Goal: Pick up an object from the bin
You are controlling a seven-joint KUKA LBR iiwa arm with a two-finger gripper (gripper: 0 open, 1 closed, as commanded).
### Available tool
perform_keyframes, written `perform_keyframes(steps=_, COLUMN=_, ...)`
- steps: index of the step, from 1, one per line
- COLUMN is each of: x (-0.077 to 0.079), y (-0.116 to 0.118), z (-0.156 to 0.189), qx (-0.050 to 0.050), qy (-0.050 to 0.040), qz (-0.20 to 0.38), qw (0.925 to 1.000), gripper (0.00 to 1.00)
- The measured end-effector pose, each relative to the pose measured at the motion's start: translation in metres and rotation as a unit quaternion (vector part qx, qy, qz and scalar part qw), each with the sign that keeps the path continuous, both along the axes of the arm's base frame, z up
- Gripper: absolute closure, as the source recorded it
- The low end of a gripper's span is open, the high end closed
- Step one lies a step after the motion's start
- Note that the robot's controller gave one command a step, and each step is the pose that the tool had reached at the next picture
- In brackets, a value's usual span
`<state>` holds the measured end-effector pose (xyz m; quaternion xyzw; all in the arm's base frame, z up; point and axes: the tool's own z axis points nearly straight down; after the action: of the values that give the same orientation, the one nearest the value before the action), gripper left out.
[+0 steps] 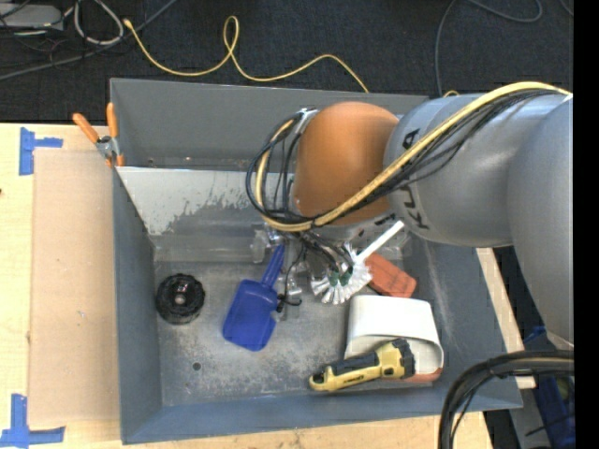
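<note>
Camera view puts the gripper (286,286) low in the middle of the bin (215,374), right at the handle of a blue scoop (249,320). The wrist's cables hide the jaws, so I cannot tell whether they are released or clenched on it. To do this well, I judge the grasp should sit square across the narrow handle, clear of the white brush (335,286) just beside it, and the lift should go straight up. The scoop is bright blue plastic, with a broad squarish blade toward the view's lower left and a slim handle running up under the gripper.
</note>
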<state>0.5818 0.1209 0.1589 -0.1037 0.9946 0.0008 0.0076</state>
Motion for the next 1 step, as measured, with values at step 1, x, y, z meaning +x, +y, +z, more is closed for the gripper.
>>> perform_keyframes(steps=1, x=-0.0080, y=-0.0133, z=-0.0426, qx=-0.001, qy=0.0057, qz=0.002, qw=1.0000, gripper=0.00)
